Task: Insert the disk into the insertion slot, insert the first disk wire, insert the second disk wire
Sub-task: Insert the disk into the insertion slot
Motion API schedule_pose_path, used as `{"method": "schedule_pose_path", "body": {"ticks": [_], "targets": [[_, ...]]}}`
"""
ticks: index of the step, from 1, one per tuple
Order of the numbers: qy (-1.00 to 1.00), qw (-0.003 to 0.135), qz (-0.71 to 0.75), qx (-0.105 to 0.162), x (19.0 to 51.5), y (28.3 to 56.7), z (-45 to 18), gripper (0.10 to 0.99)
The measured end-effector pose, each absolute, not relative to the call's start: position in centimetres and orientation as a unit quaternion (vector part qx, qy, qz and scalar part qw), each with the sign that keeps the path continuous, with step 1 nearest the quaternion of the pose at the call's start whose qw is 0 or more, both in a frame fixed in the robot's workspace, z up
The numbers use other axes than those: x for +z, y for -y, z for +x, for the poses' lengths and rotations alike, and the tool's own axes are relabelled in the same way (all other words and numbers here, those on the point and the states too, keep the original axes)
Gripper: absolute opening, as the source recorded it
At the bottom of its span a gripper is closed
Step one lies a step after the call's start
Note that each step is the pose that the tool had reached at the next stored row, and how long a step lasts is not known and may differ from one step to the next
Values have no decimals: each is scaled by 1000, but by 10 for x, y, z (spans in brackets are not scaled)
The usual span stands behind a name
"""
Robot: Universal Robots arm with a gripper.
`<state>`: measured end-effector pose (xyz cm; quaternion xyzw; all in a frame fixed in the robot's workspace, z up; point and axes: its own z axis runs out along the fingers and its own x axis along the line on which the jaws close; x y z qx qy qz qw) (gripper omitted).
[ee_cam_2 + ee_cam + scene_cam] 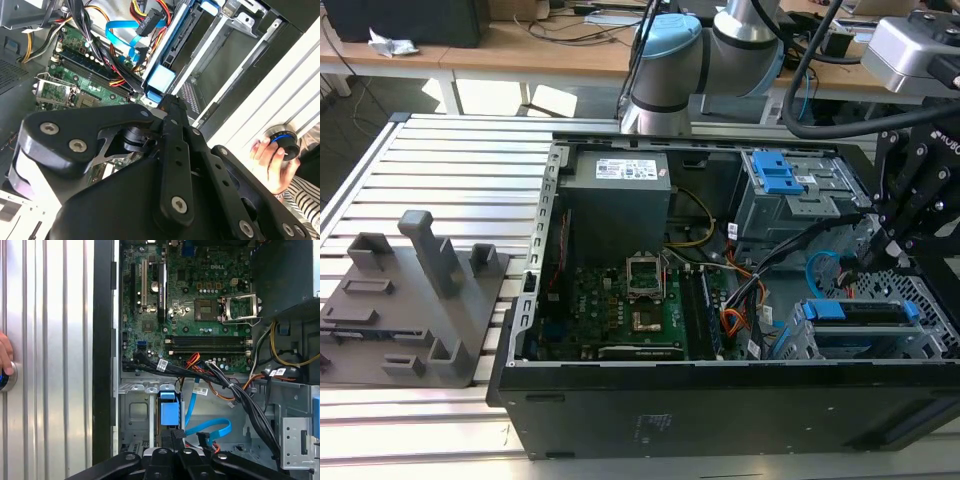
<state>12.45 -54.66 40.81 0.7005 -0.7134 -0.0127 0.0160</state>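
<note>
Disk (865, 312), blue-framed, seemingly sits in perforated metal insertion slot (926, 296).

Silver-grey arm (745, 25) tubes joined by pale blue capped joints (670, 45), thick black cables (807, 60) looped alongside, matte black hand (172, 107) built of linked bars, fastened with silver screws (50, 128)

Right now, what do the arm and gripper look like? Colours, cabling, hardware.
In the exterior view the arm is silver-grey tubing with pale blue joint caps, and thick black cables loop beside it. In the second wrist view the gripper is matt black, built from flat linkage bars with rounded ends and pinned by silver screw heads.
</note>
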Motion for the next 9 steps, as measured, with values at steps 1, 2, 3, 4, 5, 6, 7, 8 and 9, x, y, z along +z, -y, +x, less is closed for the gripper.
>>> {"method": "schedule_pose_path", "body": {"ticks": [1,2,3,4,5,6,7,8,9], "targets": [[713,16,701,-13,408,547,125,106],[713,16,701,-13,408,547,126,106],[713,16,700,-13,407,547,128,106],[713,16,701,-13,407,547,128,106],[713,16,700,-13,405,547,129,106],[713,16,700,-13,404,547,130,106],[713,16,700,-13,403,547,130,106],[713,16,700,-13,402,547,130,106],[713,16,700,-13,401,547,131,106]]}}
